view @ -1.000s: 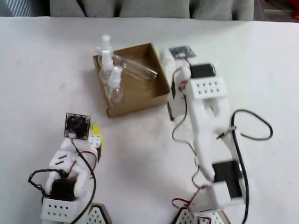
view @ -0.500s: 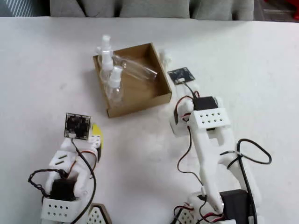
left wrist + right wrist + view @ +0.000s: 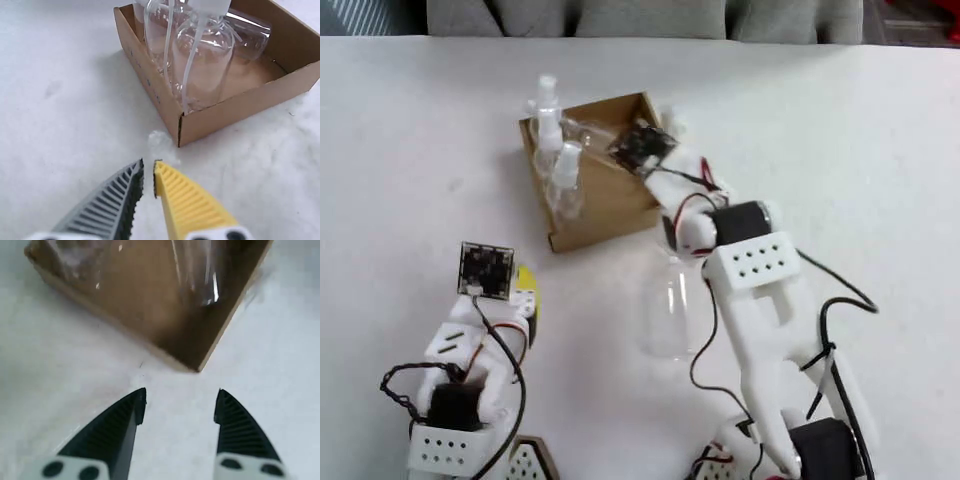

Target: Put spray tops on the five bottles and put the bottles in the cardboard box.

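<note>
My left gripper (image 3: 148, 169): clenched, the grey and yellow fingers are pressed together with only a slit between them, and I hold nothing. It sits low over the table in the lower left of the high view, facing the nearest corner of the box and apart from it.
My right gripper (image 3: 181, 392): released, with my two dark fingers spread wide and bare table between them. It is just short of a corner of the box and grasps nothing.
My right arm (image 3: 760, 300): it runs from the lower right of the high view up to the box's right side.
Cardboard box (image 3: 605, 215): upper centre of the high view, open-topped, flat on the white table (image 3: 840, 130).
Standing bottles (image 3: 565, 185): upright inside the box along its left side in the high view. They carry white spray tops (image 3: 548, 88), and I count three.
Lying bottle (image 3: 250, 30): clear, on its side on the box floor beyond the standing ones. In the high view it lies partly under my right wrist's camera board (image 3: 640, 148).
Loose bottle (image 3: 668, 310): clear, on the table at the centre of the high view. It is below the box and apart from it, just beside my right arm. I cannot tell whether it has a top.
</note>
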`<action>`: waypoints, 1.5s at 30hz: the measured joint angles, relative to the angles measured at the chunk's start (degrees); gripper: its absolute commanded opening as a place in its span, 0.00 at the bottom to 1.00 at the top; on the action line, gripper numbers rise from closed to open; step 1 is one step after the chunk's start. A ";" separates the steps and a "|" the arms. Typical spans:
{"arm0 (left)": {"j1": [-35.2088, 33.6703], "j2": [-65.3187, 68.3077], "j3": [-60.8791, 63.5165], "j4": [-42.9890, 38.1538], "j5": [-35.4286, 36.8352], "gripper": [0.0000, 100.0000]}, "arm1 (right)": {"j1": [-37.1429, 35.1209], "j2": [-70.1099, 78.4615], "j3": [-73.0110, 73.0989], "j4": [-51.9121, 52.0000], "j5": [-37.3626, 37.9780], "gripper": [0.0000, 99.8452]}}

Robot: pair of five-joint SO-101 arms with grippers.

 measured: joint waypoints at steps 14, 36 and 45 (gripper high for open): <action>0.00 0.00 0.00 0.00 0.00 0.06 | -7.38 18.55 -5.01 -16.18 16.18 0.18; 0.00 0.00 0.00 0.00 0.00 0.06 | -4.75 52.22 -42.37 -11.08 16.53 0.27; 0.00 0.00 0.00 0.00 0.00 0.06 | -4.75 60.57 -50.90 -11.08 16.53 0.27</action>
